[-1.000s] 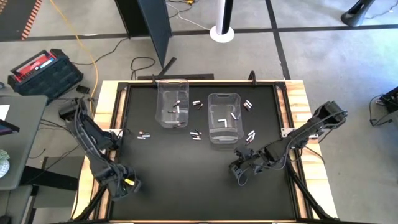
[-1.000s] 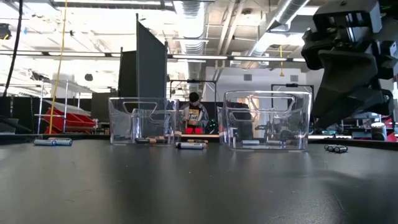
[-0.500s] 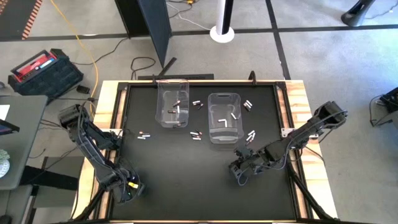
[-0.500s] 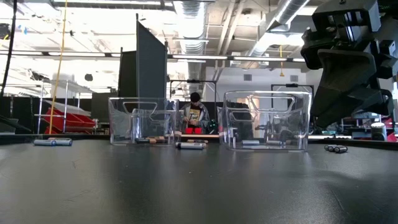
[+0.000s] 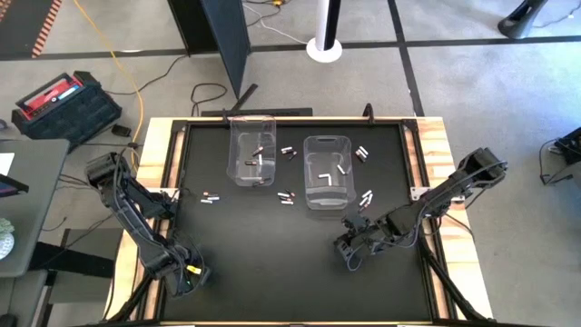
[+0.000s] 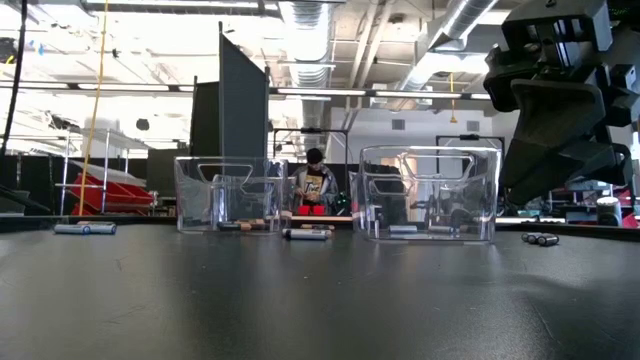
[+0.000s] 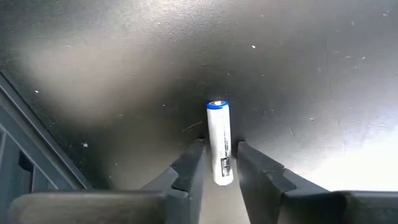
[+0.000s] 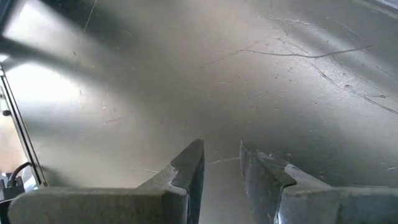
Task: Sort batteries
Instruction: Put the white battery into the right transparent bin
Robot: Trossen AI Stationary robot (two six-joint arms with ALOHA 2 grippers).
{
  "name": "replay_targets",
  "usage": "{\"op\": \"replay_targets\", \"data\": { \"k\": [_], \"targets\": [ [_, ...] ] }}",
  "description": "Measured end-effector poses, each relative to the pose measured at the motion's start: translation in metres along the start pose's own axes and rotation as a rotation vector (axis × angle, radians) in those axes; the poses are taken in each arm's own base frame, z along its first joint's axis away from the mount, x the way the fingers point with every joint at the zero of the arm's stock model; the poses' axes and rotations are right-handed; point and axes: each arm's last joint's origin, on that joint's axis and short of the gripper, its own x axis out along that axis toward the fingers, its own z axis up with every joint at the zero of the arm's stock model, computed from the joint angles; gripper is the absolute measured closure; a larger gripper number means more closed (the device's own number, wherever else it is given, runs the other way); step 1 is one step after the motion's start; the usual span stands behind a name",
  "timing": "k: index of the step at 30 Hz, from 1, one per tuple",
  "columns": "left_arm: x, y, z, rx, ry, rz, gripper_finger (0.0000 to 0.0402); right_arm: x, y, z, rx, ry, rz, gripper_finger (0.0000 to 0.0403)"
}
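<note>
White with a blue cap, the battery (image 7: pixel 219 143) lies on the black mat between the left gripper (image 7: pixel 217 158) fingers, which sit narrowly parted against its sides; a firm grip isn't clear. It looks light, rigid, smooth and prone to rolling, best pinched mid-body. 2 clear bins (image 5: pixel 252 150) hold several cells each; other batteries (image 5: pixel 286 196) lie scattered around them. Right gripper (image 8: pixel 221 162) hovers part-open, empty.

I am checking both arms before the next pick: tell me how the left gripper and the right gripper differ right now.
The left gripper has a white battery with a blue end between its fingers; the right gripper has nothing between its fingers, only bare table. From above, the left gripper sits at the table's near left corner; the right gripper sits further in, near the right bin. Both point down at the table.
</note>
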Motion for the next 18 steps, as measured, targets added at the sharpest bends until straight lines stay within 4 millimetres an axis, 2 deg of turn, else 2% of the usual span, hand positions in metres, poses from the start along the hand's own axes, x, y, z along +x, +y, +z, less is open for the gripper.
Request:
{"op": "replay_targets", "data": {
  "k": [8,18],
  "targets": [
    [-0.0002,0.0012,0.0006,0.001,-0.005,0.012,0.0350,0.0000,0.0000,0.0000,0.000,0.000,0.000,0.0281],
    [-0.0001,0.0016,0.0009,-0.018,-0.008,0.015,0.0355,0.0000,0.0000,0.0000,-0.009,0.000,0.000,0.0281]
  ]
}}
